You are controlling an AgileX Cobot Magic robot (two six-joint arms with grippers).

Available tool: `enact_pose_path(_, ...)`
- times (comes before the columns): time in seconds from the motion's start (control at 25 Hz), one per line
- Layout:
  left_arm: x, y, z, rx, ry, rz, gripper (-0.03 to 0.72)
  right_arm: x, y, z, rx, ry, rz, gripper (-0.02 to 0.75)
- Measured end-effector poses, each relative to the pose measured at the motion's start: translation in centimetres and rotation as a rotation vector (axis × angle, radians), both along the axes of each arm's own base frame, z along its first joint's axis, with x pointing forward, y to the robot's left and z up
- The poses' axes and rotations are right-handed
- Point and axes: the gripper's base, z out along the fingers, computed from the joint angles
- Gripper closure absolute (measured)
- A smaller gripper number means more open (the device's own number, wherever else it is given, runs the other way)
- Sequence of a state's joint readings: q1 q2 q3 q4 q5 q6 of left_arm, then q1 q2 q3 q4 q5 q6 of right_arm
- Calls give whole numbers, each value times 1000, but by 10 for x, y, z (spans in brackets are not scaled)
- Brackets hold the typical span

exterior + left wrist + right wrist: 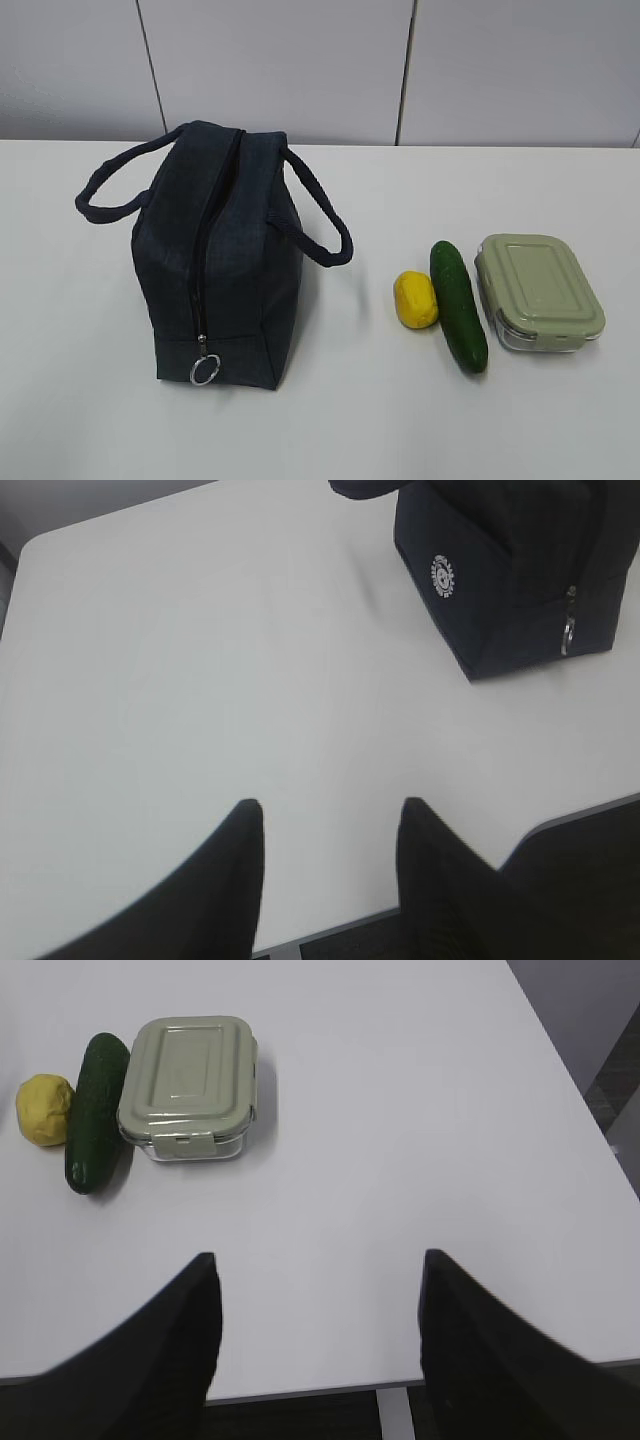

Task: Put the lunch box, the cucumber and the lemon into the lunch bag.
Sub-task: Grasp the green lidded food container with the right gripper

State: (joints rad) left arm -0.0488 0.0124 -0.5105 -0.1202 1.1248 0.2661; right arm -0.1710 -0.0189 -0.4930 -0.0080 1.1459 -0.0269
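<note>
1. Nothing is packed as yet; the lunch bag [215,265] stands on the left half of the tabletop [330,430], its top zipper drawn shut as far as the exterior view shows, with the ring pull [205,371] hanging at the end that faces the near edge.
2. The lemon [415,299], the cucumber [458,304] and the lunch box [539,290] lie in a row on the right half of the tabletop; the lemon is just beside the cucumber, perhaps touching it; the cucumber lies close against the lunch box; all three are well apart from the bag.
3. The left gripper [330,825] hovers over bare tabletop near the near edge, jaws spread and empty; the bag is in the far right of its view.
4. The right gripper [315,1275] hovers likewise near the near edge, jaws apart, holding nothing; the three items lie beyond it to the left.
5. In my judgement the whole task remains: the bag must be unzipped first; then each of the three items goes in.
</note>
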Motion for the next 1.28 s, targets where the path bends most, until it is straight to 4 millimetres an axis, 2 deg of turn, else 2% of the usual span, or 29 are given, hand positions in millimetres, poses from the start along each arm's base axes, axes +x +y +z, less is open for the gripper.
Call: enact_pose_path(1.28,0,0,0,0,0,0,386,-1,-3,0,-33,6,-23,270)
